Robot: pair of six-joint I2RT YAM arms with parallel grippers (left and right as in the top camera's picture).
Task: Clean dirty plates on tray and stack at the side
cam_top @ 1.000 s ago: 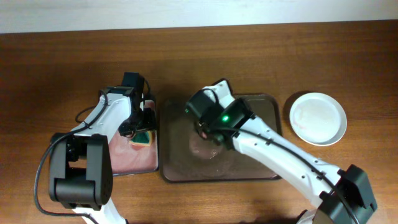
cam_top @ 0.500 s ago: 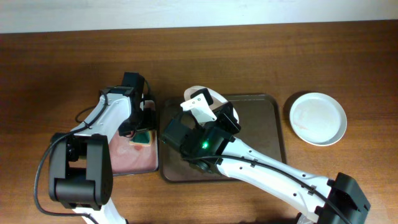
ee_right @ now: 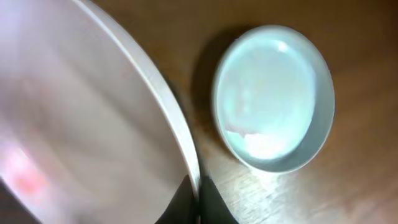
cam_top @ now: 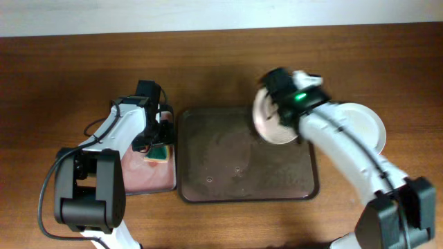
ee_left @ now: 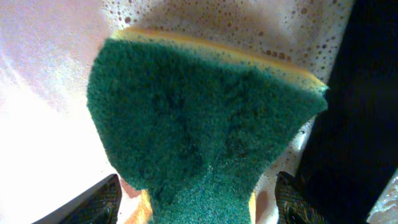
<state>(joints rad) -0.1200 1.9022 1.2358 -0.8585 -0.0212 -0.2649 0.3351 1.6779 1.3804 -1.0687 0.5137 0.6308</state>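
Plate (cam_top: 275, 123), pinched by the right gripper (ee_right: 196, 202), has left the tray (cam_top: 242, 188) for the clean plate (cam_top: 361, 131); left gripper (ee_left: 199, 202) clamps the sponge (ee_left: 199, 118).

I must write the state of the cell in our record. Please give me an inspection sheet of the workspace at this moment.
Surface: brown wooden table.
Job's things: dark tray with small specks on it; held plate lifted over the tray's far right corner; white plate resting on the table to the right of the tray; green sponge with foam around it.
Clutter: pink basin of soapy water, left of the tray.
Grippers: left tool shut on the sponge; right tool shut on the held plate's rim.
Cables: black cable looping beside the left arm.
Surroundings: pale strip along the far edge.
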